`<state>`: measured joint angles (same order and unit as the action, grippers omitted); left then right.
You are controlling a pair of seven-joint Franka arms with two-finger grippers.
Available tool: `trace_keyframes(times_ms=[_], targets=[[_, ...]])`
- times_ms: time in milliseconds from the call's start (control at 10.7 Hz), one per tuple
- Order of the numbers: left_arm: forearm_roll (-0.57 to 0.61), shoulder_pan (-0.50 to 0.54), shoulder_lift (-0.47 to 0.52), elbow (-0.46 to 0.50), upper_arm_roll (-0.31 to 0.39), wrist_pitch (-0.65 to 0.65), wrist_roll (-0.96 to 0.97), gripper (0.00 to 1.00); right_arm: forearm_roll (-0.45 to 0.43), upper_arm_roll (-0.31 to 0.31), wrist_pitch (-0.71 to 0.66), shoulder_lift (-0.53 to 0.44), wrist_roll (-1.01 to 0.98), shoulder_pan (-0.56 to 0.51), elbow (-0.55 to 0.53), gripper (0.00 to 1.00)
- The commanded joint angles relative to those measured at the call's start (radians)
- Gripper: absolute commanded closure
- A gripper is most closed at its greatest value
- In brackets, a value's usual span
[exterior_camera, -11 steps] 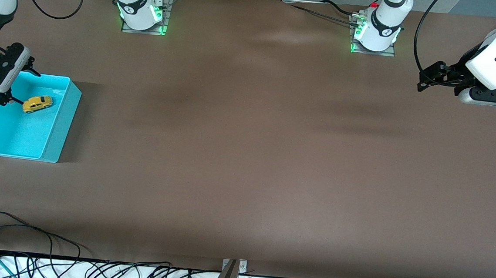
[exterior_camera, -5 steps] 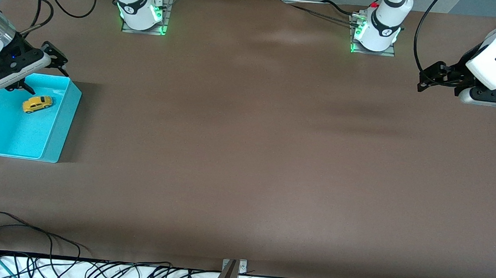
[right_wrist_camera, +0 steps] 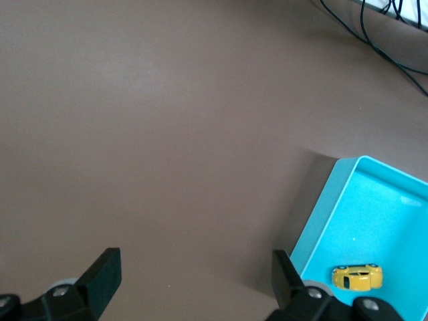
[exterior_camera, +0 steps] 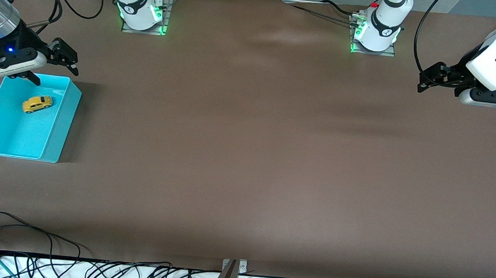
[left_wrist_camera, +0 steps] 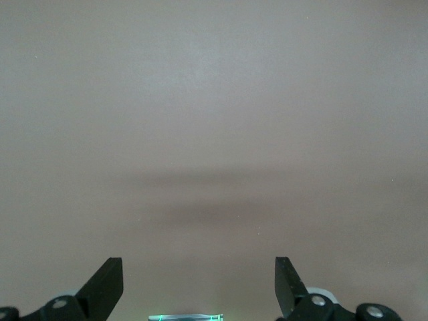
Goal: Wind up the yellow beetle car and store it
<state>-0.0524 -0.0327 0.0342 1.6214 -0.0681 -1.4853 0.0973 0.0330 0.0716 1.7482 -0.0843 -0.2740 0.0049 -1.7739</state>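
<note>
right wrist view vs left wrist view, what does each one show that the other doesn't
Only the right wrist view shows the yellow beetle car lying in the turquoise bin, plus some black cables at the table's edge, framed by the open right gripper.

Only the left wrist view shows the open left gripper, empty, over bare tabletop with faint shadow bands.

Both share the brown table and a pair of spread black fingers with nothing between them.
</note>
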Motion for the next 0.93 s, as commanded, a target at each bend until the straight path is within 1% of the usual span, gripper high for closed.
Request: trace_keyframes(times_ms=[0, 186, 466, 652, 839], targets=[[-0.017, -0.001, -0.014, -0.032, 0.004, 0.013, 0.004, 0.00, 0.011, -0.036, -0.139, 0.115, 0.088, 0.033, 0.175, 0.00], [-0.017, -0.001, -0.014, -0.032, 0.004, 0.013, 0.002, 0.00, 0.010, -0.061, -0.171, 0.118, 0.131, 0.066, 0.195, 0.00], [-0.017, 0.000, -0.014, -0.032, 0.004, 0.013, -0.001, 0.00, 0.007, -0.058, -0.200, 0.106, 0.180, 0.072, 0.192, 0.00], [-0.017, -0.003, -0.014, -0.032, 0.004, 0.013, 0.002, 0.00, 0.007, -0.059, -0.237, 0.097, 0.180, 0.072, 0.194, 0.00], [-0.017, -0.003, -0.014, -0.032, 0.004, 0.013, 0.002, 0.00, 0.008, -0.056, -0.237, 0.097, 0.180, 0.072, 0.195, 0.00]])
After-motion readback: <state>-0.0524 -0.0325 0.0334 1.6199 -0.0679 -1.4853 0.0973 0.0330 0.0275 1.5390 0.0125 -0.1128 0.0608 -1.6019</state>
